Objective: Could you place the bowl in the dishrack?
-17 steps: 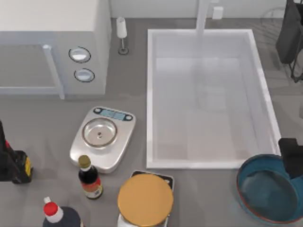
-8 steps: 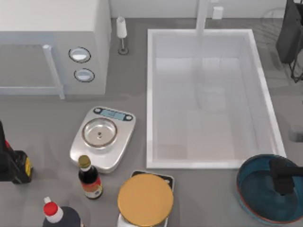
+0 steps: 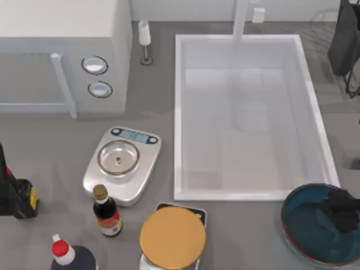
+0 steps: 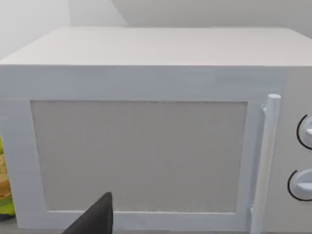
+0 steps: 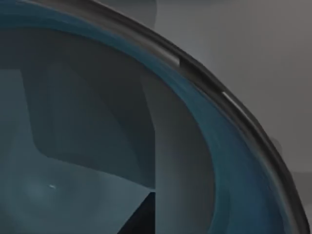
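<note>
— One arm is working, as far as I can judge: the right gripper (image 3: 344, 207) is low over the wide, shallow teal-blue bowl with the thin reddish-brown rim (image 3: 315, 233), which sits on the grey table (image 3: 62, 140) just beside the near right corner of the white rectangular basin (image 3: 179, 112).

— Which step is that?

— The reach and grasp, I think. Its wrist camera looks straight into the teal hollow, with the dark rim curving close beside the hand, so the fingers seem to be at the bowl's right wall. Whether they are spread or already pinched on the rim, I cannot tell.

— And the other arm?

— The left gripper (image 4: 95, 219) is parked, facing the door of the white box-shaped microwave (image 4: 146, 126); only a dark tip of it shows, so I cannot tell its state either.

— What does the next move call for?

— A firm pinch on the rim, one finger inside and one outside, then a steady lift so the bowl does not tip. The thin dark wire rack (image 3: 332, 22) lies well beyond the hand, past the basin at the far right, so a long carry would follow.
</note>
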`<act>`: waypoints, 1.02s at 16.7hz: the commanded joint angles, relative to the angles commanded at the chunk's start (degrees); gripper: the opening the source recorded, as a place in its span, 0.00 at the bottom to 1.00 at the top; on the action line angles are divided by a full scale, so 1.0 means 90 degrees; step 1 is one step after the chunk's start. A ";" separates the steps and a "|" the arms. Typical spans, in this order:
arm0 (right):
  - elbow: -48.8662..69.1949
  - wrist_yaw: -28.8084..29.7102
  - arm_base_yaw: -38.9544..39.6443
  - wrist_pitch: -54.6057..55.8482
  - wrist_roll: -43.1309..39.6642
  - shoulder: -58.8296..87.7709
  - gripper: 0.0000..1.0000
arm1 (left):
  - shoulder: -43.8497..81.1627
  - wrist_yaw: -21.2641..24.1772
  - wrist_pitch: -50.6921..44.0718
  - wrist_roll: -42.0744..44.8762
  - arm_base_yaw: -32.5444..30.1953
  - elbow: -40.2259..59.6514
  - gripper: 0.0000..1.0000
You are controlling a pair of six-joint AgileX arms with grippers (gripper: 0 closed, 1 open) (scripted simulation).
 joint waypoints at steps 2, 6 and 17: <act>0.0000 0.0000 0.0000 0.0000 0.0000 0.0000 0.40 | 0.0000 0.0000 0.0000 0.0000 0.0000 0.0000 1.00; 0.0000 0.0000 0.0000 0.0000 0.0000 0.0000 0.10 | 0.0000 0.0000 0.0000 0.0000 0.0000 0.0000 1.00; 0.0019 0.0004 0.0002 -0.0019 0.0000 -0.0010 0.00 | 0.0000 0.0000 0.0000 0.0000 0.0000 0.0000 1.00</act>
